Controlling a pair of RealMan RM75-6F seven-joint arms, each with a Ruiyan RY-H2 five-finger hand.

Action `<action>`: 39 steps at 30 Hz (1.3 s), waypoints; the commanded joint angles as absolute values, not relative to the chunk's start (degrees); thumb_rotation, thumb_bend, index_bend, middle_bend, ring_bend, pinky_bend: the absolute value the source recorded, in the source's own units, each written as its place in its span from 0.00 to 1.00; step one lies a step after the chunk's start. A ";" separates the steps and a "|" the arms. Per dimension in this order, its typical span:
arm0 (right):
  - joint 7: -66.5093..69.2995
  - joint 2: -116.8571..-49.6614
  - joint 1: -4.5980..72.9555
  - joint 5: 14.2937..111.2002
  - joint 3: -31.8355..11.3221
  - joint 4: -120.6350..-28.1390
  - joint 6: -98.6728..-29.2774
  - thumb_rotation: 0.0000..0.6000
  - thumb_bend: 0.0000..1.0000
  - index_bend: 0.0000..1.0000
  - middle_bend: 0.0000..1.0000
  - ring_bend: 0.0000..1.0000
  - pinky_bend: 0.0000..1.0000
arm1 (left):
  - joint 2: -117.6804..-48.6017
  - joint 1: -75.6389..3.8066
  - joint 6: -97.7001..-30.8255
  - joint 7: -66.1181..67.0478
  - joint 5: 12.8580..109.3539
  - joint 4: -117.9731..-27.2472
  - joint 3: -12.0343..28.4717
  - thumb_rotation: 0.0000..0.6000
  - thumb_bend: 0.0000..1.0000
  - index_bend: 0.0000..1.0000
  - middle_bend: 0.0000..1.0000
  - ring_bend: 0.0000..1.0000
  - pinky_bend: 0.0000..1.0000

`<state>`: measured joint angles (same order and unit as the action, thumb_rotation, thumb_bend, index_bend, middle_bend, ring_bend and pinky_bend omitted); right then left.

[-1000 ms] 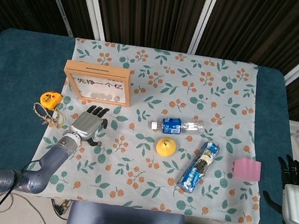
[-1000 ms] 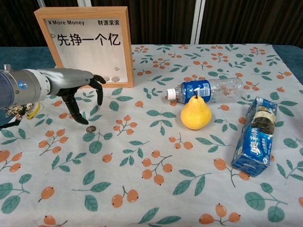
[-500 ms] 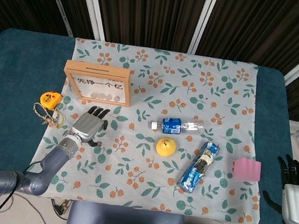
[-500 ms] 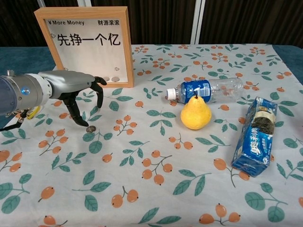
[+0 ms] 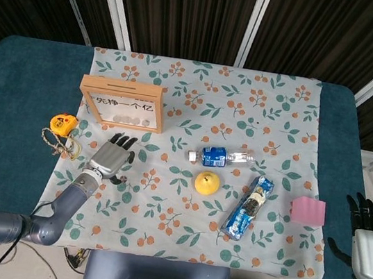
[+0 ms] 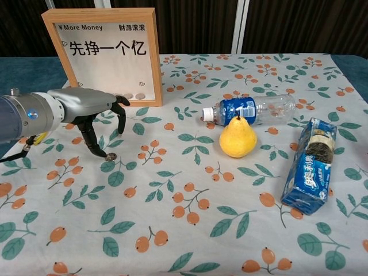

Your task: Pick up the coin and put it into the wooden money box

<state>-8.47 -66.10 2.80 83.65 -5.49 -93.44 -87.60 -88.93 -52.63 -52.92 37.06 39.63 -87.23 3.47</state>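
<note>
Coin (image 6: 110, 156) flat on the cloth (image 6: 190, 172), near left, in front of the box (image 6: 104, 53); not yet lifted. Left robot hand (image 6: 95, 118) over the coin, fingers curled down and apart, one tip touching or just beside it, nothing gripped. Right robot hand (image 5: 368, 237) idle off the counter's right edge, fingers apart, empty. Remaining: pinch, lift, carry to the box's top slot, release.

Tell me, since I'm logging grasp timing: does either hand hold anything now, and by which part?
Nothing is held. The left hand reaches down, a fingertip at the coin, which lies flat on the tablecloth. The right hand hangs empty off the table.
</note>
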 commanded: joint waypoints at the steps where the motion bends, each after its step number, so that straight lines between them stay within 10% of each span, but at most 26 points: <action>1: -8.49 -66.07 2.80 83.67 -5.50 -93.49 -87.60 1.00 0.30 0.08 0.00 0.00 0.00 | -89.12 -52.62 -52.91 37.01 39.57 -87.07 3.47 1.00 0.11 0.42 0.00 0.00 0.00; 39: -8.37 -65.86 2.80 83.42 -5.45 -93.78 -87.26 1.00 0.30 0.08 0.00 0.00 0.00 | -91.33 -52.69 -53.08 39.02 40.29 -84.63 2.96 1.00 0.11 0.43 0.00 0.00 0.00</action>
